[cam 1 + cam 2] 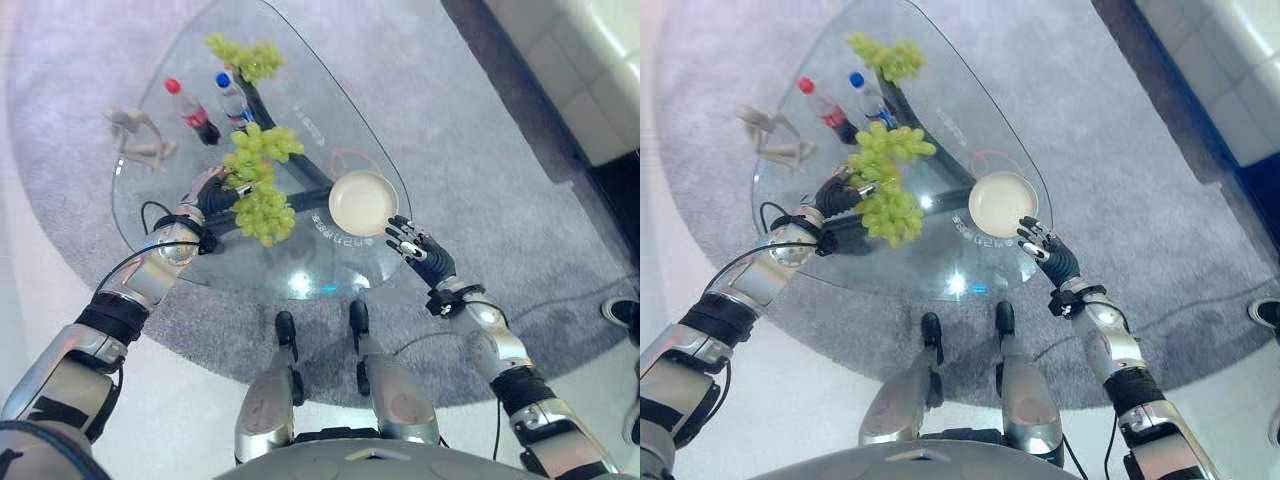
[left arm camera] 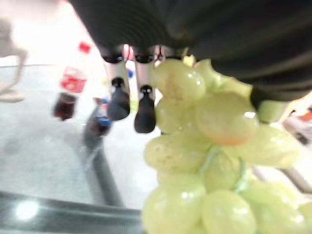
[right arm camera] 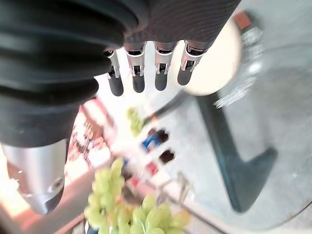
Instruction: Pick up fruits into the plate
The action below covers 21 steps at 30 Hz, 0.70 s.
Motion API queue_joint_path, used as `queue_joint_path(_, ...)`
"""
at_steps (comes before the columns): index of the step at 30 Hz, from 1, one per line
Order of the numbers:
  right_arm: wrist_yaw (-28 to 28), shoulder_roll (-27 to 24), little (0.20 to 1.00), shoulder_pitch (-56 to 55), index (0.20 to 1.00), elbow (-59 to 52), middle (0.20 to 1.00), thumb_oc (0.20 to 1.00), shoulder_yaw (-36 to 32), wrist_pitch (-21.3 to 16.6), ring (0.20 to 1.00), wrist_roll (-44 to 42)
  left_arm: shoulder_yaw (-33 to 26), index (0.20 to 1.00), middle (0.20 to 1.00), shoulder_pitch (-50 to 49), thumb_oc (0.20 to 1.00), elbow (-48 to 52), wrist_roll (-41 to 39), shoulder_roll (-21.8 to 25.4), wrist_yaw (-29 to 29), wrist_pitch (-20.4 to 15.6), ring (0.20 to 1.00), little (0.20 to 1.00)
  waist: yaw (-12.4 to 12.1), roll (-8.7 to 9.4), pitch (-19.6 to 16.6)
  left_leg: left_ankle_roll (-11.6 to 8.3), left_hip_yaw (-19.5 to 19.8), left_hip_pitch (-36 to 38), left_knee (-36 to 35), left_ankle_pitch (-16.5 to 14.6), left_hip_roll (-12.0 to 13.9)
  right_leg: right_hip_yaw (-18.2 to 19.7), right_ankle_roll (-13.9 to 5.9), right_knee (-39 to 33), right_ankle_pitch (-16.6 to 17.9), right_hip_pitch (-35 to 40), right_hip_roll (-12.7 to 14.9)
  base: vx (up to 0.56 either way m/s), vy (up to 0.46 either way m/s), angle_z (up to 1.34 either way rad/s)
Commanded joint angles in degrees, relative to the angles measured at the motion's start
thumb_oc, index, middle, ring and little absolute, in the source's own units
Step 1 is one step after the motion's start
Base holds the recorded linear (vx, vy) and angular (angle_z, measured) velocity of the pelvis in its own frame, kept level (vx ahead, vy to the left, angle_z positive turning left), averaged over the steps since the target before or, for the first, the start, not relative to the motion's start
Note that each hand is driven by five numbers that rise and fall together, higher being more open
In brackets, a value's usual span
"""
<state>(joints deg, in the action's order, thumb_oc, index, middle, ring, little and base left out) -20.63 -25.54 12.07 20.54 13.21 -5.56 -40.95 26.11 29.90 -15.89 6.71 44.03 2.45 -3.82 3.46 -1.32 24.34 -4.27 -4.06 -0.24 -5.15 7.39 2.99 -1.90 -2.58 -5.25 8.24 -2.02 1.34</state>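
A large bunch of green grapes [image 1: 262,185] hangs above the middle of the glass table [image 1: 320,268], and my left hand [image 1: 208,195] is shut on its top. In the left wrist view the grapes [image 2: 209,161] sit under the palm, with two fingers [image 2: 119,100] stretched past them. A cream plate [image 1: 362,202] lies empty near the table's right edge. My right hand [image 1: 420,250] hovers open at the table edge just in front of the plate, its fingers [image 3: 139,80] straight. A second grape bunch [image 1: 245,55] lies at the far end of the table.
A red-capped cola bottle [image 1: 195,115] and a blue-capped bottle [image 1: 232,100] stand behind the held grapes. A pale figurine [image 1: 140,140] stands at the table's left edge. Grey carpet surrounds the table. A person's shoe [image 1: 620,310] shows at far right.
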Motion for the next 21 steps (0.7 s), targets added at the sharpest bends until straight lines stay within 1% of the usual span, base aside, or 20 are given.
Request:
queue_joint_path(1, -6.4, -0.23, 1.0, -3.79, 1.0, -3.43, 1.0, 1.0, 0.11, 1.87, 1.0, 0.63, -1.7, 0.2, 0.2, -1.62, 0.2, 3.85, -1.96, 0.39, -6.48, -5.34, 0.2, 0.2, -1.68, 1.11, -11.57, 1.35, 3.35, 2.23, 2.87, -10.4, -3.18, -3.1, -3.96, 4.52, -8.88, 1.89, 3.32, 0.15, -0.023, 0.24)
queue_joint_path(4, -8.77, -0.79, 1.0, -4.05, 1.0, -4.88, 1.0, 1.0, 0.4, 4.03, 1.0, 0.28, -1.13, 0.2, 0.2, -2.11, 0.2, 6.39, -3.98, 0.35, -10.32, -6.06, 0.2, 0.2, -2.38, 1.02, -13.25, 1.41, 3.53, 3.82, 2.47, -10.71, -3.3, -4.32, -4.28, 3.44, -8.63, 3.84, 3.83, 0.12, -0.008, 0.23)
queue_joint_path(6, -10.73, -0.74, 1.0, -3.91, 1.0, -5.5, 1.0, 1.0, 0.87, 5.44, 1.0, -0.48, -0.36, 0.2, 0.2, -1.99, 0.2, 8.63, -6.24, -0.22, -14.28, -6.17, 0.2, 0.2, -3.24, 0.94, -14.65, 1.42, 3.83, 5.34, 1.88, -10.98, -3.39, -5.75, -4.56, 2.31, -8.56, 5.92, 4.24, 0.1, -0.012, 0.18)
queue_joint_path(7, -10.85, -0.71, 1.0, -3.94, 1.0, -5.7, 1.0, 1.0, 0.95, 5.7, 1.0, -0.53, -0.34, 0.2, 0.2, -1.95, 0.2, 8.98, -6.6, -0.32, -14.86, -5.96, 0.2, 0.2, -3.31, 0.91, -14.81, 1.42, 3.9, 5.52, 1.77, -10.99, -3.4, -5.91, -4.58, 2.15, -8.56, 6.18, 4.27, 0.08, 0.0, 0.22)
queue_joint_path(8, -12.0, -0.55, 1.0, -4.05, 1.0, -6.45, 1.0, 1.0, 1.23, 6.92, 1.0, -1.19, 0.1, 0.2, 0.2, -1.65, 0.2, 10.41, -8.93, -0.83, -17.79, -5.45, 0.2, 0.2, -3.68, 0.78, -15.7, 1.42, 4.0, 6.44, 1.32, -11.11, -3.38, -6.88, -4.75, 1.58, -8.58, 7.31, 4.46, 0.08, 0.004, 0.24)
queue_joint_path(9, -12.53, -0.25, 1.0, -4.12, 1.0, -6.51, 1.0, 1.0, 1.44, 7.22, 1.0, -1.33, 0.48, 0.2, 0.2, -1.53, 0.2, 10.88, -9.99, -1.17, -18.96, -5.42, 0.2, 0.2, -3.82, 0.7, -16.11, 1.42, 4.04, 6.78, 1.21, -11.22, -3.38, -7.27, -4.81, 1.36, -8.61, 7.81, 4.53, 0.1, 0.005, 0.3)
queue_joint_path(14, -11.7, 1.2, 1.0, -3.99, 1.0, -7.76, 1.0, 1.0, 3.22, 8.39, 1.0, -1.52, 2.37, 0.2, 0.2, -0.15, 0.2, 13.1, -15.38, -3.24, -23.99, -3.43, 0.2, 0.2, -4.28, 0.46, -17.78, 1.32, 3.61, 8.4, 1.03, -11.75, -3.13, -8.66, -4.85, 1.06, -9.31, 9.97, 4.82, 0.07, 0.01, 0.27)
queue_joint_path(21, -10.68, 4.31, 1.0, -4.36, 1.0, -7.3, 1.0, 1.0, 5.09, 9.31, 1.0, -2.79, 2.57, 0.2, 0.2, 0.45, 0.2, 15.7, -20.26, -5.69, -27.75, -2.91, 0.2, 0.2, -4.52, 0.24, -18.7, 1.39, 3.2, 10.41, 0.69, -12.28, -3.02, -9.39, -4.94, 0.73, -9.71, 12.0, 5.22, 0.05, 0.015, 0.08)
